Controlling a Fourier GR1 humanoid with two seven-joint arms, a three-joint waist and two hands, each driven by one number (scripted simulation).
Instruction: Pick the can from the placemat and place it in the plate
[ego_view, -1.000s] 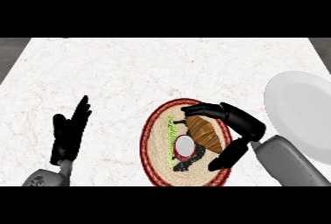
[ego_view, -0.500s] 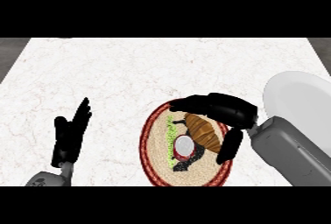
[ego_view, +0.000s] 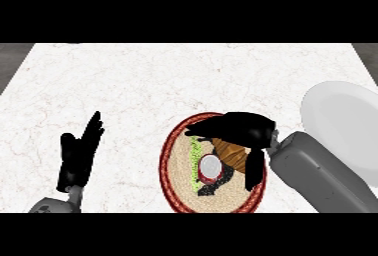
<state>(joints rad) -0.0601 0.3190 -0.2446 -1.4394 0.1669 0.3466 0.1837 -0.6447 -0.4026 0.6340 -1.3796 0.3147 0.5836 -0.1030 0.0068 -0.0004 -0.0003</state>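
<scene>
The can stands upright on the round woven placemat with the dark red rim, its pale lid facing up. My right hand lies over the far part of the brown croissant. Its fingers reach out leftward beyond the can, and the thumb points down at the croissant's right end. The hand hides the croissant's far part. The can still rests on the mat. The white plate lies at the right edge, just beyond my right forearm. My left hand rests open at lower left, fingers up.
The pale marble counter spreads out behind and to the left of the placemat. My right forearm lies between the placemat and the plate's near edge.
My right hand has moved left and down over the croissant, and its fingers are still stretched out. The can, the plate and my left hand have stayed where they were.
</scene>
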